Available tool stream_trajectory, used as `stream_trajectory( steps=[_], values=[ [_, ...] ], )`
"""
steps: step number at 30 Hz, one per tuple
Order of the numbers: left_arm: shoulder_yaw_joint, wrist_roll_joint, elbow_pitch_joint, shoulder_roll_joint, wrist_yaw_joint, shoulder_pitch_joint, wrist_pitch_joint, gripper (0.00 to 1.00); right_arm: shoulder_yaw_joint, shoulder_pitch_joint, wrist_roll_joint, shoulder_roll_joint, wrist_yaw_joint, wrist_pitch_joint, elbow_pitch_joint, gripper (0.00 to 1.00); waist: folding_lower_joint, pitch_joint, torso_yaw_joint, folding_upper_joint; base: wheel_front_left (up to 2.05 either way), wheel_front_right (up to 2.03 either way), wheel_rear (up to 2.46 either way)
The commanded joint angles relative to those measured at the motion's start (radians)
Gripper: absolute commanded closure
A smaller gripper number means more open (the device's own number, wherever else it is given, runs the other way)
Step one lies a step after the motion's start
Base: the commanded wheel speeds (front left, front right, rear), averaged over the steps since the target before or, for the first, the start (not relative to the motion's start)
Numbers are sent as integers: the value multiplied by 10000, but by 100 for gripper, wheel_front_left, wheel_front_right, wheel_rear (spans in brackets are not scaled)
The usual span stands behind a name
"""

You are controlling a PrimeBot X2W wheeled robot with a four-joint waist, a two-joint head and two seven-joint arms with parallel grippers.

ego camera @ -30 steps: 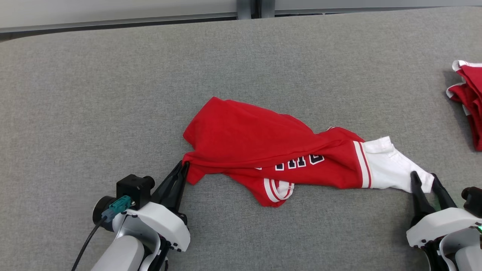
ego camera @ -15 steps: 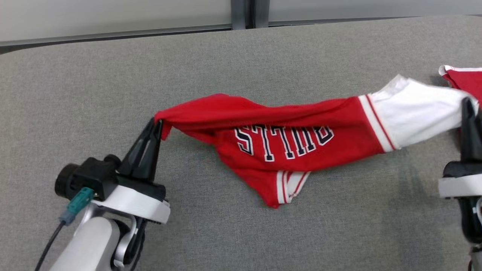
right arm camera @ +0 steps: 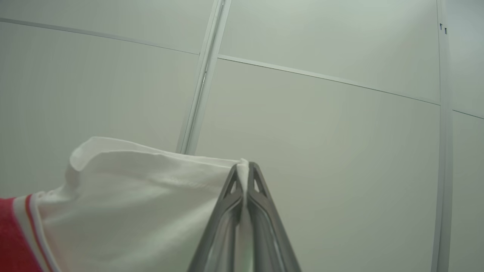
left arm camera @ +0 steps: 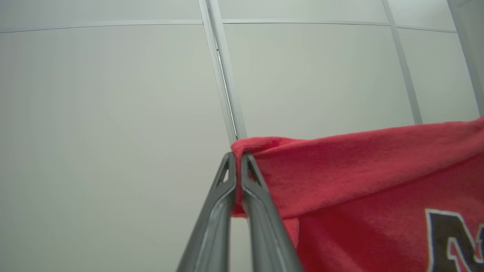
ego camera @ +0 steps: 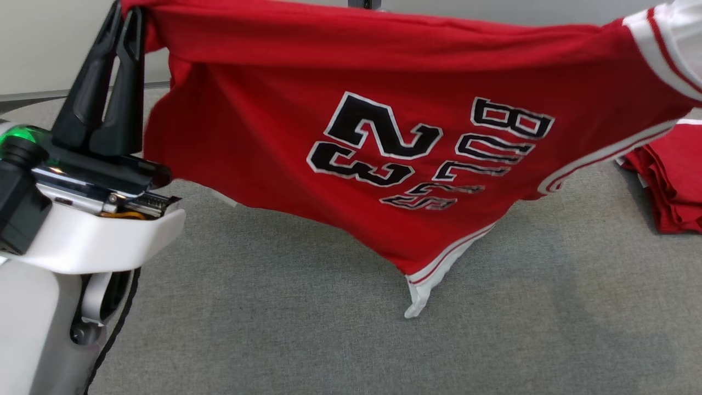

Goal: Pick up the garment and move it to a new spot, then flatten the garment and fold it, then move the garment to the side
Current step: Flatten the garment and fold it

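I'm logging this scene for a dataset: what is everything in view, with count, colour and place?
jersey: one, red with a white sleeve, white trim and black lettering; stretched in the air above the table, between the two end effectors.
pile of clothes: one, red; on the table at the right edge of the head view.
table: one, grey fabric surface; beneath the jersey.
wall panels: several, pale grey-white with metal strips; behind the table.
left end effector: one, dark fingers on a white body; upper left of the head view, shut on the jersey's red corner.
right end effector: one, dark fingers; shut on the edge of the white sleeve.
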Motion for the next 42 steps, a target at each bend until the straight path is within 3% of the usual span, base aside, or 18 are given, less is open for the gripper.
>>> stream_trajectory(
  steps=[1,9,16,24,33,42],
  values=[
    [77,46,-94,73,44,-175,63,100,-38,-99,123,-78,-20,137,-114,100,0,-55,-18,0,0,0,0],
    [247,-186,-445,127,169,-386,457,100,-99,-534,496,-216,-21,794,-301,100,0,-24,-74,0,0,0,0],
    [341,-920,779,-247,-349,-1605,179,100,576,-2175,1060,-502,-20,1135,742,100,0,817,25,0,0,0,0],
    [358,-1243,3997,-1005,-1175,-4718,-903,100,1971,-5971,1502,-961,-20,1105,3073,100,0,1974,278,0,0,0,0],
    [354,-935,7736,-1644,-1869,-7864,-1538,100,3560,-10342,1527,-461,-20,-240,6869,100,0,2582,414,0,0,0,0],
    [326,-977,11324,-1945,-2215,-8421,-1603,100,5430,-11009,1920,451,-20,-613,10070,100,0,2777,43,0,0,0,0]
  ],
)
